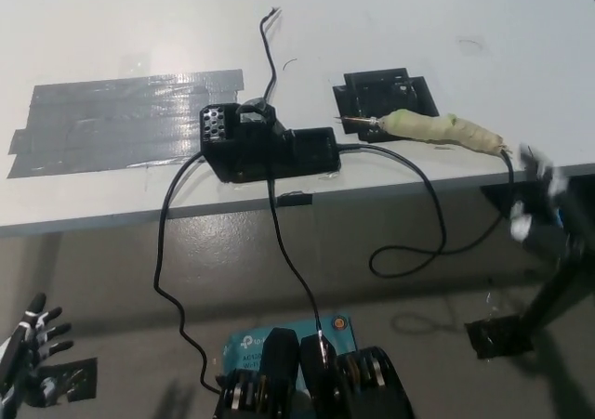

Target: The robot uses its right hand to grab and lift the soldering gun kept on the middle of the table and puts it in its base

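Note:
The soldering gun (437,127), its handle wrapped in pale yellowish tape, lies flat near the table's front edge, metal tip pointing left. The tip rests at the lower edge of a flat black base plate (385,92). Left of it stands a black station box (270,148) with a perforated end. My black right hand (542,203) is blurred at the right edge, just beyond the handle's cord end and not touching it. My black left hand (33,346) rests at the lower left, below the table, fingers spread and holding nothing.
A grey duct tape patch (125,120) covers the white table (418,19) at the left. Black cords (409,252) loop over the front edge toward the floor. A blue carton (249,346) and a black stand (502,335) lie below.

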Tool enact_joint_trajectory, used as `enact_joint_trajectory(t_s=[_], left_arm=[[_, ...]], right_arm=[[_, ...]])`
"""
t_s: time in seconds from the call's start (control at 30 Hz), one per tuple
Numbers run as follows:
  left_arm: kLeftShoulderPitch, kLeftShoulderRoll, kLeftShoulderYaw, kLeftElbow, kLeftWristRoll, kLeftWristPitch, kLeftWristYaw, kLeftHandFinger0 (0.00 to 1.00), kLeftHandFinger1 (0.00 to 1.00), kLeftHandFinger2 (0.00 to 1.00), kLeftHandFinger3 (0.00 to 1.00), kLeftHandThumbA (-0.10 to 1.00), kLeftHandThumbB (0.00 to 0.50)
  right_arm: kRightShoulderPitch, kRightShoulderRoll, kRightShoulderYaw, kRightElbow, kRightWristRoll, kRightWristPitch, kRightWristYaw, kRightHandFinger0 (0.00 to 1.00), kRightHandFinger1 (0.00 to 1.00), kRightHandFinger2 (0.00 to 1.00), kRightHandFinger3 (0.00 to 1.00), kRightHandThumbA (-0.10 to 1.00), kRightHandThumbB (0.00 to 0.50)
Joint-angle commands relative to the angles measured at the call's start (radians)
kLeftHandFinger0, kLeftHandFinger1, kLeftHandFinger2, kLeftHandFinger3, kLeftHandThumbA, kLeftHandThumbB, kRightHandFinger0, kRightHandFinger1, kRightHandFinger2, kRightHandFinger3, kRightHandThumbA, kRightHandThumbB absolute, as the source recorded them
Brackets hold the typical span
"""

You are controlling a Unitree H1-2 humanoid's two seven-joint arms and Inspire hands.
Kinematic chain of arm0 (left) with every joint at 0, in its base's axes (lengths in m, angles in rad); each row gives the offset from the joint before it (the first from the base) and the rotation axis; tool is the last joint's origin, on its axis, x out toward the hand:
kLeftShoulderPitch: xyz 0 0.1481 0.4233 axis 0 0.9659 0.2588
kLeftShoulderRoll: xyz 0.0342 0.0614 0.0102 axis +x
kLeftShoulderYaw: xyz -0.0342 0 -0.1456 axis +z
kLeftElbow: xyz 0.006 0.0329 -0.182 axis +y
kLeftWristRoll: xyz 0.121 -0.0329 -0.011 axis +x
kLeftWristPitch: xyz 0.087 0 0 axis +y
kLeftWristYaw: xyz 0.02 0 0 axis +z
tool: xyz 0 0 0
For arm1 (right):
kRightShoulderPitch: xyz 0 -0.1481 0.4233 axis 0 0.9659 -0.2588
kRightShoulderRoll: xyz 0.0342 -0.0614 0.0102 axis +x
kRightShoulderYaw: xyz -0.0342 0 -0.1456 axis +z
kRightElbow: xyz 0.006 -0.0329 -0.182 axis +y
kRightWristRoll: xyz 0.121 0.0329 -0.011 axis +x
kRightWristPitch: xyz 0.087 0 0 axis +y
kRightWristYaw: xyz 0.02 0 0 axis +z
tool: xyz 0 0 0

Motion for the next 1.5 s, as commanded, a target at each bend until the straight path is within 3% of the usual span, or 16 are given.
enact_joint_trajectory(t_s=[0.0, 0.03, 0.1, 0.13, 0.2, 0.37, 0.43, 0.53, 0.6, 0.77, 0.93, 1.17, 1.47], left_arm=[[-0.007, 0.033, 0.006, -0.031, -0.012, 0.016, -0.012, 0.82, 0.92, 0.97, 1.00, 1.00, 0.119], [-0.007, 0.035, 0.006, -0.032, -0.013, 0.016, -0.016, 0.82, 0.92, 0.96, 1.00, 1.00, 0.135], [-0.004, 0.037, 0.003, -0.036, -0.013, 0.016, -0.012, 0.83, 0.92, 0.95, 1.00, 1.00, 0.133], [-0.003, 0.037, 0.002, -0.038, -0.011, 0.016, -0.012, 0.82, 0.92, 0.95, 1.00, 1.00, 0.138], [-0.001, 0.037, -0.003, -0.042, -0.006, 0.016, -0.016, 0.83, 0.92, 0.96, 1.00, 1.00, 0.133], [-0.003, 0.041, -0.003, -0.048, -0.026, 0.016, -0.015, 0.82, 0.91, 0.96, 1.00, 1.00, 0.126], [-0.009, 0.039, -0.002, -0.042, -0.031, 0.016, -0.018, 0.82, 0.92, 0.97, 1.00, 1.00, 0.130], [-0.003, 0.034, -0.010, -0.049, -0.019, 0.016, -0.011, 0.82, 0.91, 0.96, 1.00, 1.00, 0.137], [-0.002, 0.036, -0.011, -0.059, -0.014, 0.016, -0.010, 0.82, 0.91, 0.95, 1.00, 1.00, 0.125], [0.000, 0.042, -0.020, -0.074, -0.013, 0.016, -0.004, 0.83, 0.92, 0.96, 1.00, 1.00, 0.126], [-0.018, 0.053, -0.031, -0.072, -0.013, 0.016, -0.007, 0.85, 0.92, 0.97, 1.00, 1.00, 0.111], [-0.014, 0.056, -0.041, -0.080, -0.016, 0.016, 0.001, 0.85, 0.94, 0.97, 1.00, 1.00, 0.137], [-0.015, 0.059, -0.042, -0.078, -0.017, 0.016, -0.012, 0.88, 0.94, 0.98, 1.00, 1.00, 0.123]], right_arm=[[-0.115, -0.033, -0.008, -0.041, -0.046, -0.079, 0.009, 0.87, 1.00, 1.00, 1.00, 0.03, 0.218], [-0.186, -0.045, 0.007, -0.032, -0.100, -0.065, -0.003, 1.00, 1.00, 1.00, 1.00, 0.12, 0.223], [-0.263, -0.071, 0.043, -0.014, -0.177, -0.059, 0.004, 1.00, 1.00, 1.00, 1.00, 0.29, 0.225], [-0.298, -0.084, 0.067, 0.005, -0.223, -0.067, 0.000, 1.00, 1.00, 1.00, 1.00, 0.28, 0.232], [-0.378, -0.099, 0.121, 0.062, -0.289, -0.089, 0.006, 1.00, 1.00, 1.00, 1.00, 0.37, 0.244], [-0.495, -0.118, 0.256, 0.138, -0.396, -0.138, 0.049, 1.00, 1.00, 1.00, 1.00, 0.39, 0.280], [-0.562, -0.115, 0.322, 0.207, -0.432, -0.134, 0.096, 1.00, 1.00, 1.00, 1.00, 0.46, 0.324], [-0.595, -0.121, 0.363, 0.280, -0.440, -0.147, 0.114, 1.00, 1.00, 1.00, 1.00, 0.48, 0.340], [-0.661, -0.102, 0.392, 0.442, -0.428, -0.146, 0.138, 1.00, 1.00, 1.00, 1.00, 0.40, 0.337], [-0.721, -0.088, 0.432, 0.592, -0.431, -0.115, 0.181, 1.00, 1.00, 1.00, 1.00, 0.38, 0.331], [-0.758, -0.049, 0.466, 0.729, -0.453, -0.127, 0.190, 1.00, 1.00, 1.00, 1.00, 0.41, 0.389], [-0.760, 0.012, 0.464, 0.767, -0.432, -0.128, 0.236, 1.00, 1.00, 1.00, 1.00, 0.40, 0.384], [-0.728, 0.024, 0.457, 0.764, -0.442, -0.120, 0.274, 1.00, 1.00, 1.00, 1.00, 0.41, 0.350]])
